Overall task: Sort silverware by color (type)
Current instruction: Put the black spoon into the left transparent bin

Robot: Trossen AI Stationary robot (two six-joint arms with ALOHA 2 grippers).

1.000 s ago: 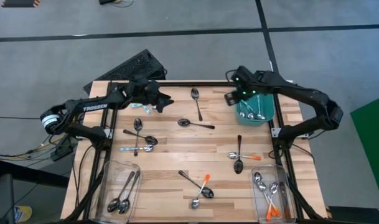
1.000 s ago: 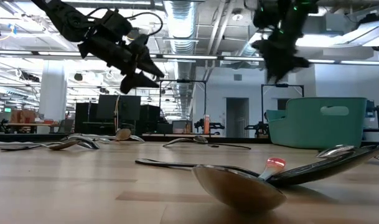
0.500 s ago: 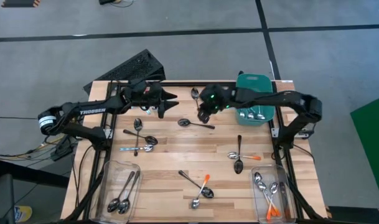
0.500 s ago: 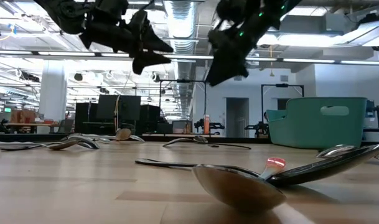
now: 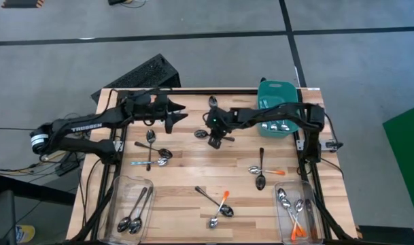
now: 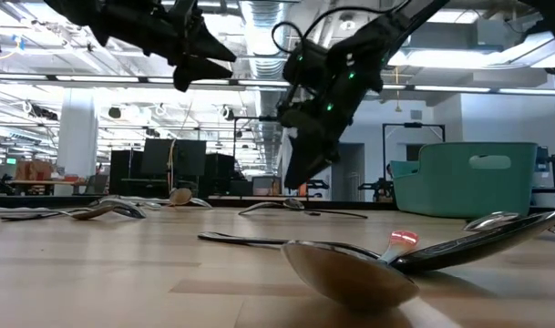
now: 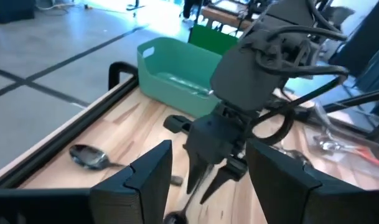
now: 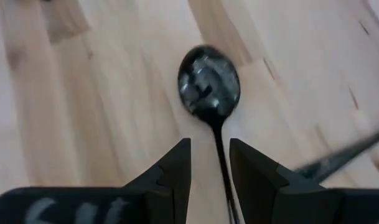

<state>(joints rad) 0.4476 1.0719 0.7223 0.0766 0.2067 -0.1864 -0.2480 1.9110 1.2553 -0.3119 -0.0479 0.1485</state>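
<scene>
Dark-metal spoon (image 8: 209, 93) lies flat on the worktop (image 5: 193, 167) directly beneath the right pincer (image 8: 209, 163), fingers spread astride its handle for pickup, while the left pincer (image 5: 179, 113) hovers spread nearby.

Two clear bins (image 5: 119, 194), one teal tub (image 5: 278, 86), roughly twenty spoons (image 5: 261, 180)

The right pincer (image 8: 209, 163) hangs open over a dark metal spoon (image 8: 210, 93) (handle between its fingers) on the wooden table (image 8: 102, 93).
</scene>
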